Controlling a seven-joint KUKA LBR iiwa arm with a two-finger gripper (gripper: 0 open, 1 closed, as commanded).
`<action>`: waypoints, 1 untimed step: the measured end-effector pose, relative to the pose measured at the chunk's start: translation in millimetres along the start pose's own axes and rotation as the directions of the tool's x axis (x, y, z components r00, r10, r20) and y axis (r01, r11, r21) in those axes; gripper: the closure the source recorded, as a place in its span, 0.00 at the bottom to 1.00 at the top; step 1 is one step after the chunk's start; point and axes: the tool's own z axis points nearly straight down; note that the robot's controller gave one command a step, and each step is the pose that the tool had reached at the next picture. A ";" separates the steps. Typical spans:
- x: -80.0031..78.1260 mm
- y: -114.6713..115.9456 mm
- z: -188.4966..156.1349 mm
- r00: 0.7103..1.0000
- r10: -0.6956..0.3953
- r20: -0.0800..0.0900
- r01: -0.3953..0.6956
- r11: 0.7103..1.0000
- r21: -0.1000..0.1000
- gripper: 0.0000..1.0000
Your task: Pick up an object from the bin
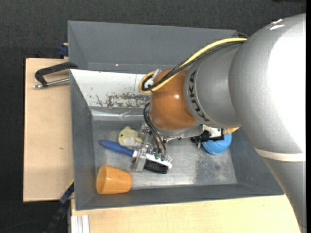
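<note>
1. The slim blue plastic stick [114, 147] lies flat on the floor of the grey metal bin [146, 47], left of the middle. It slants from upper left to lower right.
2. Its right end runs under the gripper [141, 160], which is low in the bin, right at the floor.
3. Whether the gripper is spread or closed, and whether it has hold of anything, I cannot tell; the wrist hardware hides its tip.
4. A small black ridged object [158, 166] lies just beside the gripper on its right. Whether it is joined to the stick cannot be told.
5. A pale yellowish crumpled lump [128, 136] sits just above the stick, near the gripper.
6. An orange plastic cup [113, 179] lies on its side near the front left corner, apart from the stick.
7. A round blue object [218, 144] shows partly under the arm on the right.
8. Count: one stick, one black object, one lump, one cup, one round blue object.
9. The arm's orange cover [170, 103] sits above the gripper.
</note>
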 end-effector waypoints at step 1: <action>-0.2 1.4 -1.3 1.000 -0.001 0.000 0.001 1.000 0.000 0.00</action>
